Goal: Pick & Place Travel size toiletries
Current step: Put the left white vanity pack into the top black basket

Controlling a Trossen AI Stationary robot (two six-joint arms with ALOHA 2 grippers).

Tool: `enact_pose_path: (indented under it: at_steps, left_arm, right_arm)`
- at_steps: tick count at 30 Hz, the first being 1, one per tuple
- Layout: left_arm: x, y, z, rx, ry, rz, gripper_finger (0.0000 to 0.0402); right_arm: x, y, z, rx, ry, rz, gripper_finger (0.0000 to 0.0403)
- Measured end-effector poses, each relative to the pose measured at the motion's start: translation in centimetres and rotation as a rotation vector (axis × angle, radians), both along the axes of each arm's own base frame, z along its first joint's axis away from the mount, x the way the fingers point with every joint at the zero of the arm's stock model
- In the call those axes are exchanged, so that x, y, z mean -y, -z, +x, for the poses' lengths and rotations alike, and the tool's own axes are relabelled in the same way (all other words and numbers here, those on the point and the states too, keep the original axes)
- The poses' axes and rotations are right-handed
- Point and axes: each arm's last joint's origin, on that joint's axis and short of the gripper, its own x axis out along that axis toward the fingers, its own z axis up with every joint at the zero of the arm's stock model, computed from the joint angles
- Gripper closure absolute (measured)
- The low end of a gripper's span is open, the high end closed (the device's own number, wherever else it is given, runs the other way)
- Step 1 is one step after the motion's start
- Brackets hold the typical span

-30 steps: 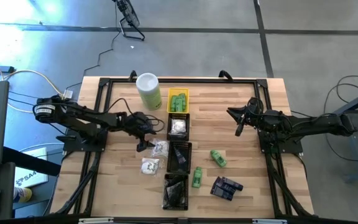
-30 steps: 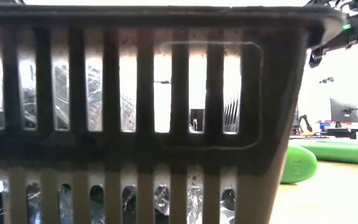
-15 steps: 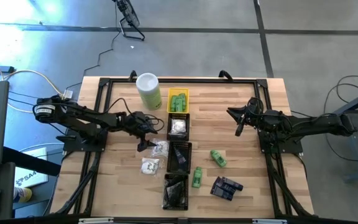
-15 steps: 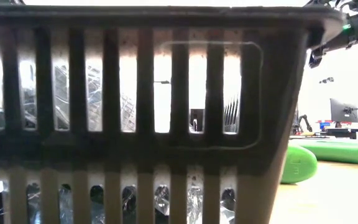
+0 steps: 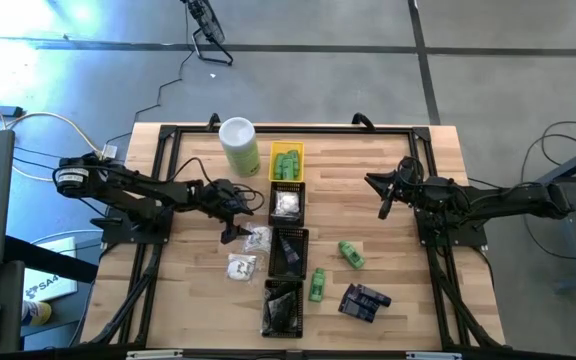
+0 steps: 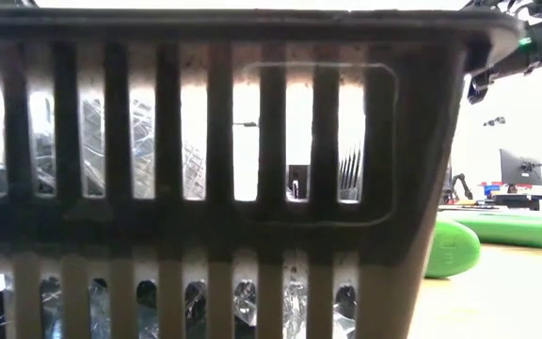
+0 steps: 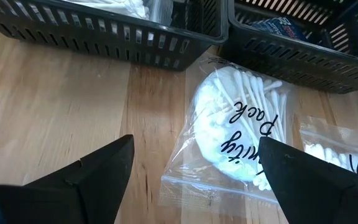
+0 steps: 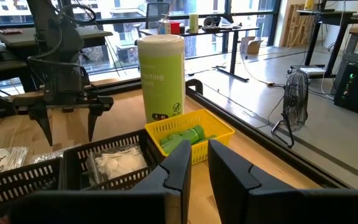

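My left gripper (image 5: pixel 234 230) (image 7: pixel 196 142) is open, slanting down over a clear-wrapped white packet of cotton swabs (image 7: pixel 235 134) (image 5: pixel 258 238). The packet lies flat on the table, with one finger on each side of its near part, and I see no touch. A second white packet (image 5: pixel 241 266) lies beside it. Two green bottles (image 5: pixel 351 253) (image 5: pixel 316 284) and a dark flat packet (image 5: pixel 364 301) lie on the wood right of the trays. My right gripper (image 5: pixel 383 197) (image 8: pixel 199 167) is shut, held level above the table's right part with nothing in it.
A row of slotted trays runs down the table's middle: a yellow one (image 5: pixel 286 162) with green bottles, then three black ones (image 5: pixel 286 203) (image 5: pixel 289 250) (image 5: pixel 282 306). A tall pale-green canister (image 5: pixel 239 147) stands at the far edge. Bare wood lies at far right and near left.
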Motion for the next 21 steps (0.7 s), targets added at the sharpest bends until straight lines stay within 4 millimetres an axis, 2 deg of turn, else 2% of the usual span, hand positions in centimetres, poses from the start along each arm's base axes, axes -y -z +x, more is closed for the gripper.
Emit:
enact_pose_path:
  at_steps: [21]
  left_arm:
    - [0.10,0.53,-0.47,-0.077,0.003,-0.025,0.0064]
  right_arm:
    - [-0.01,0.05,0.00,0.006,-0.001,0.024,0.0357]
